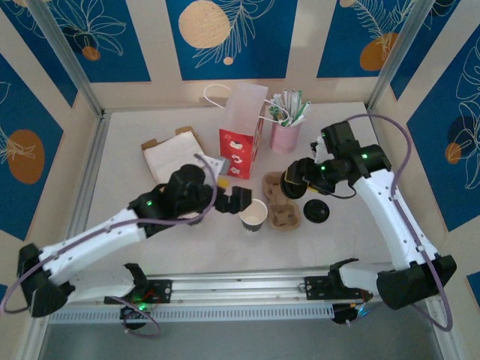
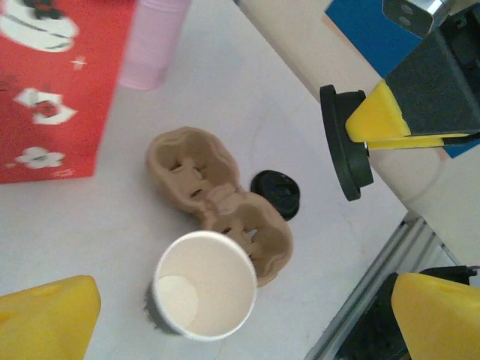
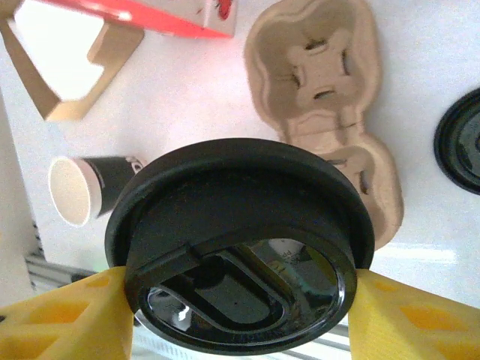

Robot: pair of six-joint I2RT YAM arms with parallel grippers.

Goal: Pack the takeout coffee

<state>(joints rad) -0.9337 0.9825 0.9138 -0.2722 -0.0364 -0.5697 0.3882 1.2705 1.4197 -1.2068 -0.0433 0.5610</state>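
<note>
On the tabletop (image 1: 225,255) the white paper cup (image 1: 253,215) stands just left of the brown pulp cup carrier (image 1: 286,218), a loose black plastic lid (image 1: 316,211) to its right, the red paper bag (image 1: 240,146) behind.

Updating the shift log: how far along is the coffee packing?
Done: the paper cup stands upright beside the carrier, left gripper open. In hand: the right gripper grips a black lid. Left: lidding the cup, seating it in the carrier, loading the red bag.

Open paper cup (image 1: 254,215) upright just beside pulp carrier (image 1: 280,201); black lid (image 3: 240,225) gripped in right tool (image 3: 241,300).
</note>
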